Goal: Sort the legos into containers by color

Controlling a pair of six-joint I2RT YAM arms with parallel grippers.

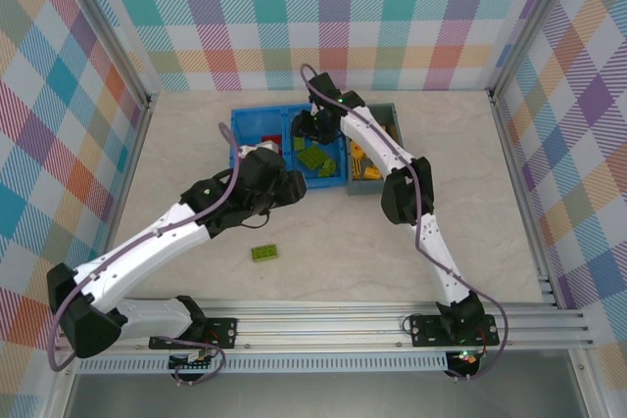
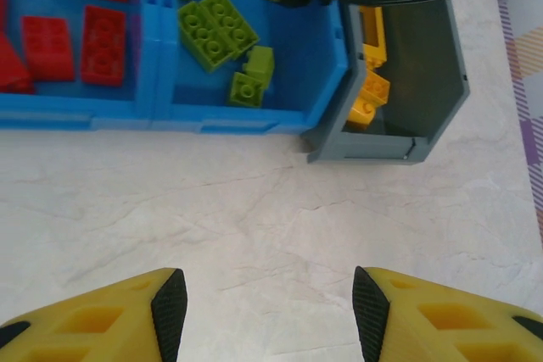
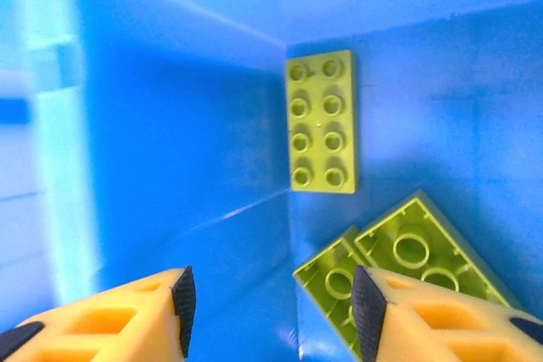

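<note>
The blue bin (image 1: 257, 122) holds red legos (image 2: 102, 44) in its left compartment and lime green legos (image 2: 216, 30) in its right one. Yellow legos (image 2: 372, 91) lie in the grey bin (image 1: 384, 116) beside it. One green lego (image 1: 263, 253) lies alone on the table, nearer the arm bases. My left gripper (image 2: 270, 311) is open over bare table just in front of the bins, nothing between its fingers. Open too, my right gripper (image 3: 270, 311) hangs inside the green compartment, above a flat green lego (image 3: 322, 122) and overturned ones (image 3: 407, 252).
The marble table (image 1: 470, 193) is fenced by metal rails and checkered walls. In the top view my left gripper (image 1: 294, 188) sits by the blue bin's near wall, while my right gripper (image 1: 306, 129) reaches in from above. The two arms are close together.
</note>
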